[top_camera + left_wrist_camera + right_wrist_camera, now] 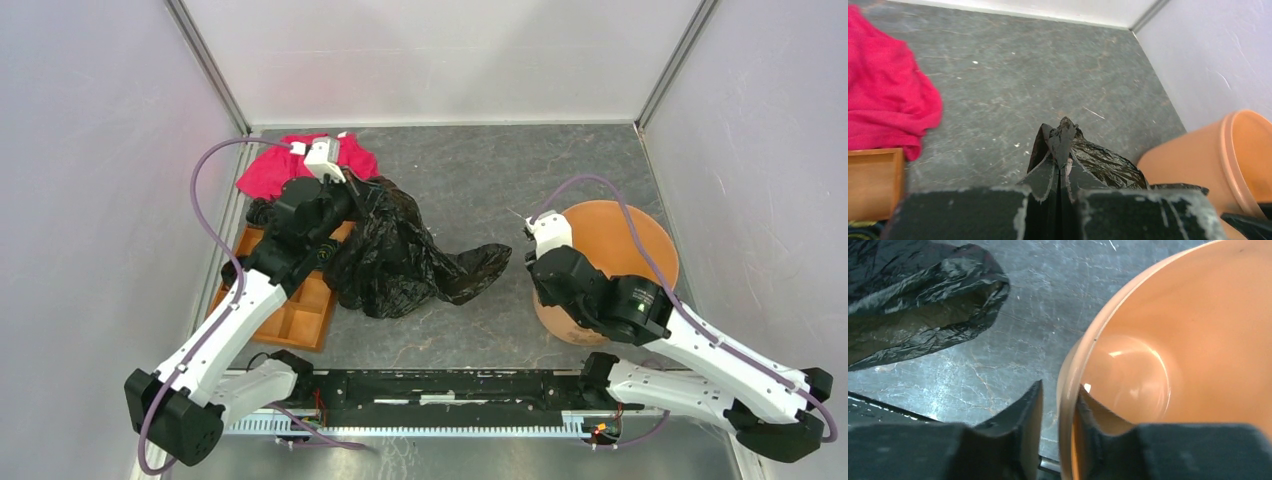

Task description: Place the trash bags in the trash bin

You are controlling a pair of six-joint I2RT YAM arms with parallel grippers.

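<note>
The black trash bag (400, 255) hangs crumpled from my left gripper (352, 192), its lower part spread on the floor toward the middle. In the left wrist view my left gripper (1060, 162) is shut on a pinched fold of the bag (1103, 167). The orange trash bin (620, 250) stands on the right and looks empty inside (1198, 315). My right gripper (1060, 385) straddles its near-left rim (1108, 315), one finger inside and one outside. The inner finger touches the rim and a small gap shows at the outer finger. The bag's open end (923, 280) lies left of the bin.
A red cloth (300, 170) lies at the back left and also shows in the left wrist view (883, 100). An orange-brown compartment tray (300, 310) sits under my left arm. White walls enclose the floor, and a black rail (460, 385) runs along the near edge.
</note>
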